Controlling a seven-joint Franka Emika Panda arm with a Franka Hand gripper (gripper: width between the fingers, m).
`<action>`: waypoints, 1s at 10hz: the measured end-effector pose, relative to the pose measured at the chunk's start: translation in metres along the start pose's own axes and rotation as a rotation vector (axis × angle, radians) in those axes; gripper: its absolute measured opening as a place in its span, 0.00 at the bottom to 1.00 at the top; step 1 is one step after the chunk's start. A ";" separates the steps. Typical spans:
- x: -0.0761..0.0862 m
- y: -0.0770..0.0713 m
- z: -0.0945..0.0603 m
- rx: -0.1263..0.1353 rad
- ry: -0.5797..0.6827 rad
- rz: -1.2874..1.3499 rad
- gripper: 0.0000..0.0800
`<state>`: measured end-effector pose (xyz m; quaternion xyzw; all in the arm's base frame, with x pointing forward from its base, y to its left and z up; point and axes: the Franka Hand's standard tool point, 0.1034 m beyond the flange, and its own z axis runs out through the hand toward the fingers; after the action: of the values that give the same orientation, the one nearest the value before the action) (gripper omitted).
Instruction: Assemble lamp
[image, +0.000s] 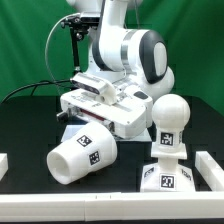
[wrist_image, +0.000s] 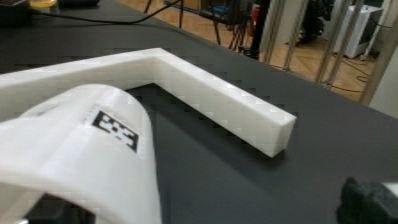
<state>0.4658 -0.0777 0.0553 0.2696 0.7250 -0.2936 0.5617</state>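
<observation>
The cup-shaped shade (image: 82, 152) lies on its side on the black table, its open mouth toward the exterior view's left and tags on its wall. The round-headed bulb (image: 168, 122) stands upright in the blocky base (image: 165, 176) at the exterior view's right. My gripper (image: 88, 122) hangs low just above and behind the shade. In the wrist view the shade (wrist_image: 80, 150) fills the near side next to one dark fingertip (wrist_image: 32, 206), while the other fingertip (wrist_image: 366, 200) stands far off. The gripper (wrist_image: 199, 212) is open and holds nothing.
A white L-shaped fence (wrist_image: 214, 90) lies on the table beyond the shade. Low white rails run along the table's sides (image: 210, 170) and front (image: 100, 214). The robot's big white body (image: 130, 55) stands behind, with cables at the back.
</observation>
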 end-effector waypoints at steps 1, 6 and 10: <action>0.000 0.000 0.000 0.000 0.000 0.000 0.87; 0.000 0.000 0.000 0.000 0.000 0.000 0.87; -0.003 0.004 -0.017 0.046 0.005 0.020 0.87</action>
<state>0.4581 -0.0633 0.0613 0.2906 0.7167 -0.3038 0.5563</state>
